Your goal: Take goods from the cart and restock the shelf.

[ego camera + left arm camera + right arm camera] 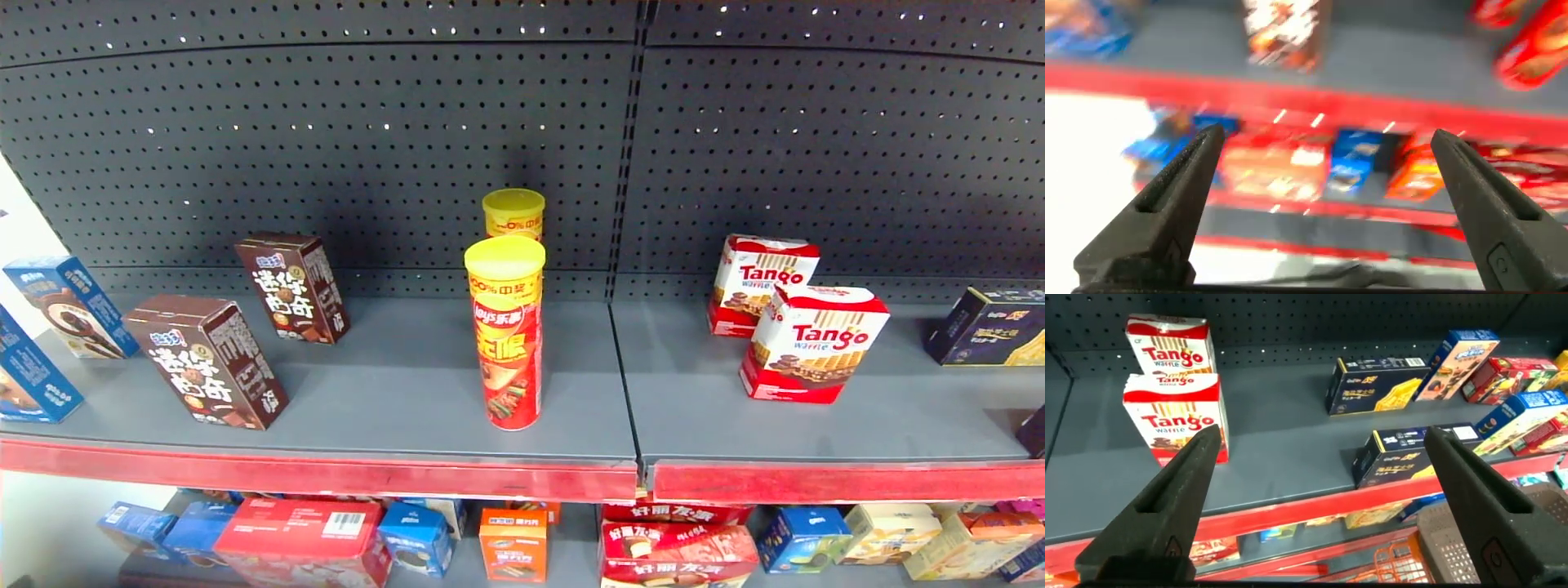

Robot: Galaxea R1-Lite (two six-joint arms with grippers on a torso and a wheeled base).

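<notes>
The grey shelf point(392, 392) with a red front strip holds two yellow-lidded red chip cans point(506, 343), one behind the other. To their left stand two brown boxes point(208, 359), and to their right two red-and-white wafer boxes point(812, 343). My left gripper point(1327, 135) is open with nothing between its fingers, in front of the red shelf edge point(1315, 102) and the lower shelf's goods. My right gripper point(1323, 433) is also open and holds nothing. It hangs in front of the shelf, near the wafer boxes point(1174, 416) and two dark blue boxes point(1396, 461).
Blue boxes point(69, 306) stand at the shelf's left end and a dark blue box point(988, 327) at its right. The lower shelf carries several red, blue and orange packs point(302, 539). Below my right gripper shows a red mesh point(1396, 563). Bare shelf lies between the product groups.
</notes>
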